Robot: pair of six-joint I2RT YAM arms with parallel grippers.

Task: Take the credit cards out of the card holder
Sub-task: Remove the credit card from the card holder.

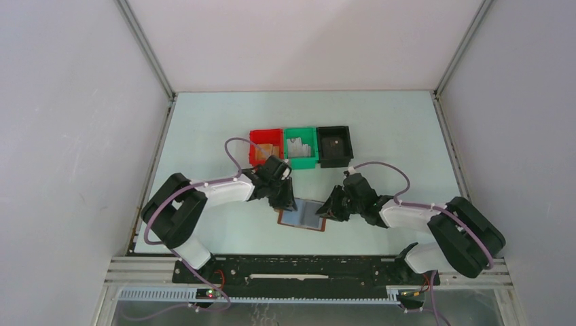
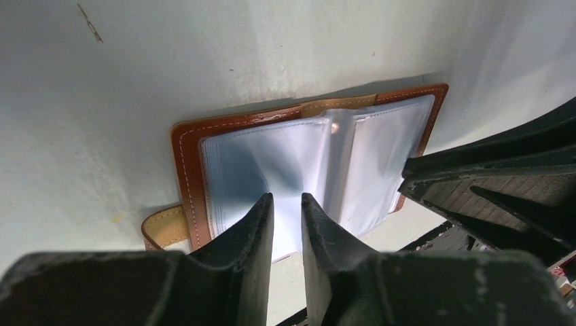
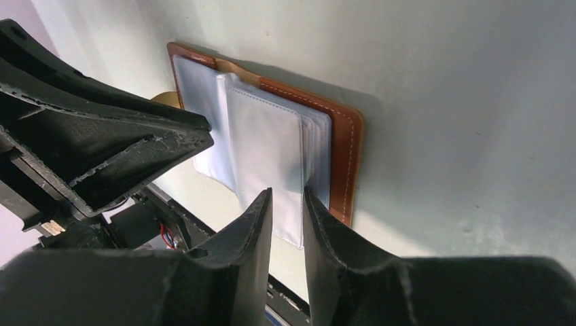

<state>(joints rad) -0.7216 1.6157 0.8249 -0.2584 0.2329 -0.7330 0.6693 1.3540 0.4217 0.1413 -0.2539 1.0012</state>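
Table (image 1: 380, 122) comes first, pale and walled in. The red bin (image 1: 257, 146), green bin (image 1: 301, 163) and black bin (image 1: 335, 129) stand in a row at its middle, well apart from the work. The left arm (image 1: 204, 193) and right arm (image 1: 421, 214) reach inward and meet over the holder (image 1: 302, 216). It lies open and flat, leather down, toward the near edge, with a claw on each side. I judge that this pairing pins the panels apart so the pockets can be worked.

The sleeves (image 2: 272, 156) fan up from the spine, pale and glossy. The tab (image 2: 163, 227) pokes out on the left.

The left claw (image 2: 286, 200) sits over the middle of the left panel's sleeves, its jaws a narrow slit apart. The right claw (image 3: 286, 193) has the same slit at the outer edge of a raised right-hand sleeve. I cannot tell whether either claw pinches plastic or only presses it.

No dark cards show in any view. If any remain, they are hidden inside the sleeves.
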